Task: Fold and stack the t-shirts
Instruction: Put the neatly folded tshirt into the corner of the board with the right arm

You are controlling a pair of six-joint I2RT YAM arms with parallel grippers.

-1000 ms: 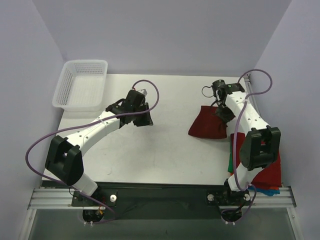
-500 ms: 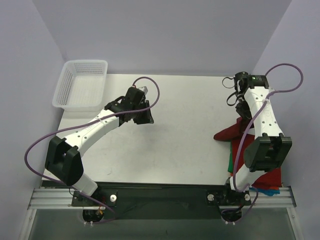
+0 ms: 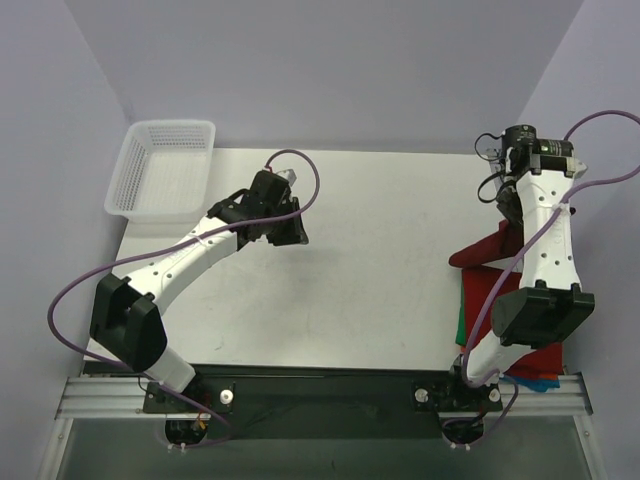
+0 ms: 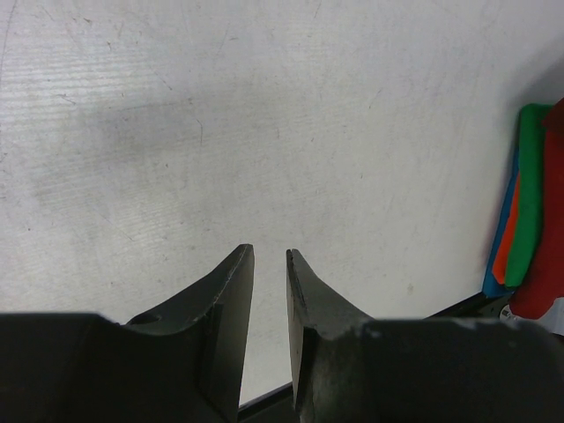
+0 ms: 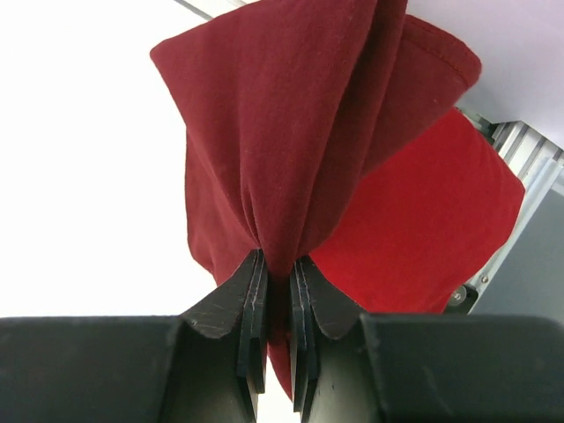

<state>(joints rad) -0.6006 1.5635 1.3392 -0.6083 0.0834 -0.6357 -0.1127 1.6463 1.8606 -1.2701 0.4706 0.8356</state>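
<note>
My right gripper [image 3: 508, 205] [image 5: 278, 260] is shut on a bunched fold of the dark maroon t-shirt [image 5: 282, 132]. The shirt hangs from it near the table's right edge [image 3: 480, 255]. Below and in front lies the brighter red t-shirt [image 5: 423, 220] [image 3: 540, 350], over the table's right front corner. The green t-shirt [image 3: 460, 325] shows only as an edge under it, and also in the left wrist view [image 4: 529, 194]. My left gripper [image 3: 297, 237] [image 4: 270, 251] hovers over bare table left of centre, empty, its jaws a narrow slit apart.
A white mesh basket [image 3: 170, 125] stands at the table's far left corner. Blue and orange cloth edges [image 4: 504, 256] lie under the green shirt at the right front. The right wall is close behind my right arm.
My right gripper has carried the maroon shirt rightward and a little farther back, from the table's middle right to its right edge. The left arm has barely moved.
</note>
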